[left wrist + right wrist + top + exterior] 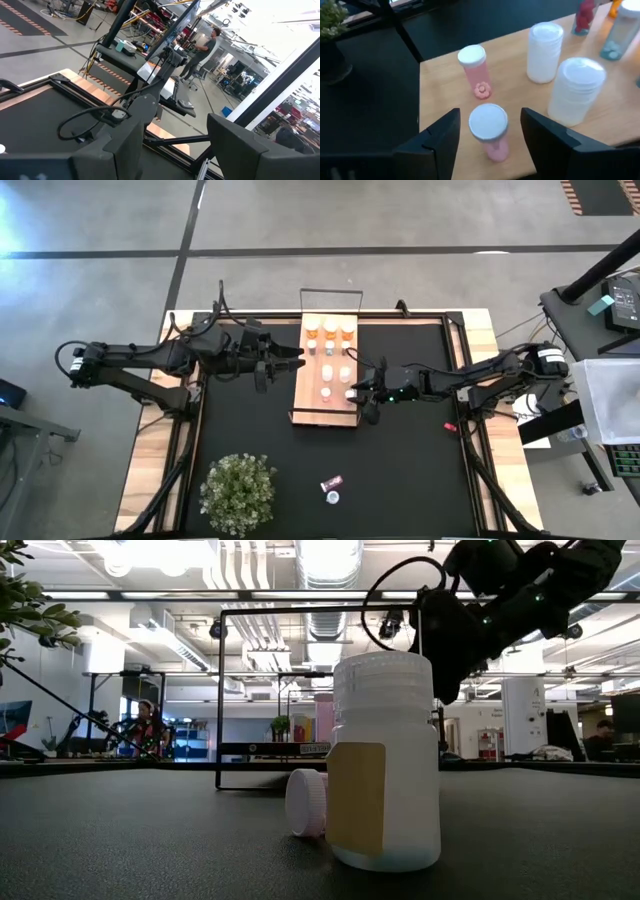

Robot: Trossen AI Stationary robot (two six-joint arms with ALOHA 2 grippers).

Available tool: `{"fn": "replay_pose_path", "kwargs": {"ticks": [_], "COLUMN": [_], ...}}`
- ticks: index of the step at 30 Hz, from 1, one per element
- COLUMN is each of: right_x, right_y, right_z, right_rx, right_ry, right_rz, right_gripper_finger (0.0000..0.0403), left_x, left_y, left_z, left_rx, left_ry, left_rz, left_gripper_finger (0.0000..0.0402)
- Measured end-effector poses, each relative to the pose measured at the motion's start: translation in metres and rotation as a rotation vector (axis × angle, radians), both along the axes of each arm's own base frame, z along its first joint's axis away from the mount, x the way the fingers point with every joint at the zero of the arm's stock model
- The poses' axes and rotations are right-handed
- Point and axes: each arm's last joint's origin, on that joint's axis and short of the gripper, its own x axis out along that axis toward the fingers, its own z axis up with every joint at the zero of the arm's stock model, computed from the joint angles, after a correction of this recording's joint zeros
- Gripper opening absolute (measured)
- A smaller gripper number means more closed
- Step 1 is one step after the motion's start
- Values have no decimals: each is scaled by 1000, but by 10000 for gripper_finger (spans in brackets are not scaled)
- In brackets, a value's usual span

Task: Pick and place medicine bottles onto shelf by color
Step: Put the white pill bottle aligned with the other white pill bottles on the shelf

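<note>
Right gripper hovers at the shelf's right edge, near its front end, with its fingers spread wide on either side of a pink white-capped bottle that stands upright on the wood; whether the pads touch it cannot be told. Just beyond it stands a second pink bottle, and further along the board are two white bottles, all upright. From above, the medicine bottles sit in rows on the shelf, orange ones at the far end by the wire rail, pale ones nearer the front. Left gripper is held at the shelf's left edge, fingers apart and holding nothing. Well apart on the black mat, a white bottle stands upright with a small pink bottle lying just beside it, near the green plant
</note>
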Motion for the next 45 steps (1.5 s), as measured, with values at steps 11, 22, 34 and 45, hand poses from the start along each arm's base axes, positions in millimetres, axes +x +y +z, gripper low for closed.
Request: {"fn": "replay_pose_path", "kwargs": {"ticks": [11,22,34,45], "right_x": [-40,-94,-104,-113], "right_y": [1,4,29,42], "right_z": [26,60,67,55], "right_rx": [5,222,305,276], "right_ry": [132,95,73,234], "right_rz": [1,-113,-7,54], "right_gripper_finger": [201,201,201,201], "left_x": [1,32,66,80], "left_y": [0,-33,-110,-170], "left_z": [0,6,-18,-80], "left_rx": [0,91,-39,-553], "left_ry": [2,-195,-105,300], "left_rz": [0,-220,-465,-503], "left_gripper_finger": [203,203,203,203]}}
